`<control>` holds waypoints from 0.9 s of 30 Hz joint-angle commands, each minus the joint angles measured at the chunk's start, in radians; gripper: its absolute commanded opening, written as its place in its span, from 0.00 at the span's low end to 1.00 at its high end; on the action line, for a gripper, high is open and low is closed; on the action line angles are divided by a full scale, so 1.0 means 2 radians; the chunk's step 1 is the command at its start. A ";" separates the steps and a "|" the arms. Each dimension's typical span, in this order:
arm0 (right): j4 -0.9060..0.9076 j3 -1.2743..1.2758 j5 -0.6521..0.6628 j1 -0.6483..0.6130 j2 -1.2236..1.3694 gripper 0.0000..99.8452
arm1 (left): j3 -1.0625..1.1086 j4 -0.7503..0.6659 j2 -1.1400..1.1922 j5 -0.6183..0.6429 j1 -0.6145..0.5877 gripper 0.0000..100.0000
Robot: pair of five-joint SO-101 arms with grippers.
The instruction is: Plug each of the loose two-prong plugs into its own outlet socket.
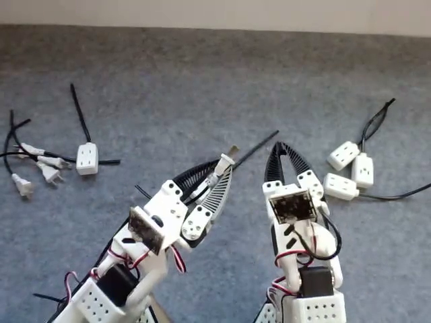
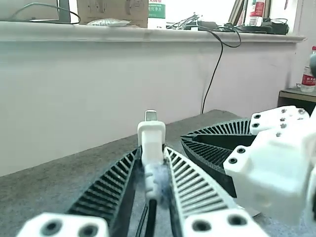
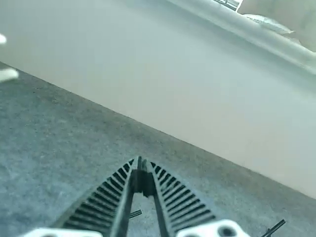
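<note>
Between the fingers [image 2: 190,180] of the left gripper [image 1: 222,168], over the middle of the worktop [image 1: 202,74], sits one white two-prong plug [image 2: 151,134]. It is clamped at its body, prongs pointing out past the fingertips, and its black cord [image 2: 150,217] trails back toward the wrist.

Assessment: the plug is light and rigid, a hard moulded shell, probably smooth enough to twist in the grip under a push. The cord looks limp; it will drag but carry no load. The flat sides of the body, behind the prongs, are the sound place to hold. The prongs themselves should be left clear.

The right gripper [image 1: 281,147] is alongside, fingers pressed together, nothing discernible between them. Three white outlet sockets [image 1: 343,155] lie clustered on its outer side. Each looks light and may slide when pressed. A single socket [image 1: 87,158] lies far to the left, with further loose plugs [image 1: 50,173] near it, none seen inserted.
</note>
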 commanded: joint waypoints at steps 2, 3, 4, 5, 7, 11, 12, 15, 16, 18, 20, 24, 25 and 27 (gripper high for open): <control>-0.009 -0.099 -0.033 -0.042 -0.003 0.01 | 0.008 0.002 0.000 0.002 0.006 0.01; -0.009 -0.121 -0.043 -0.063 -0.001 0.01 | 0.008 0.002 0.000 0.002 0.007 0.01; -0.009 -0.139 -0.048 -0.084 -0.001 0.01 | 0.008 0.002 0.001 0.002 0.008 0.01; -0.009 -0.154 -0.047 -0.105 -0.001 0.01 | 0.008 0.002 0.002 0.002 0.008 0.01; -0.009 -0.171 -0.047 -0.151 0.000 0.01 | 0.009 0.002 0.003 0.002 0.008 0.01; -0.009 -0.171 -0.050 -0.198 0.004 0.01 | 0.009 0.002 0.003 0.002 0.008 0.01; -0.009 -0.171 -0.051 -0.201 0.013 0.01 | 0.009 0.002 0.003 0.002 0.008 0.01; -0.010 -0.175 -0.051 -0.200 0.063 0.01 | 0.009 0.002 0.003 0.002 0.008 0.01; -0.010 -0.176 -0.051 -0.199 0.086 0.01 | 0.009 0.002 0.003 0.002 0.008 0.01; -0.011 -0.176 -0.051 -0.193 0.133 0.01 | 0.009 0.002 0.003 0.002 0.007 0.01; -0.012 -0.176 -0.051 -0.172 0.179 0.01 | 0.009 0.002 0.003 0.002 0.004 0.01; -0.040 -0.176 -0.051 -0.099 0.250 0.01 | 0.009 0.002 0.003 0.002 0.004 0.01; -0.056 -0.172 -0.051 -0.077 0.265 0.01 | 0.009 0.002 0.003 0.002 0.004 0.01; -0.084 -0.171 -0.051 -0.034 0.290 0.01 | 0.009 0.002 0.002 0.002 0.004 0.01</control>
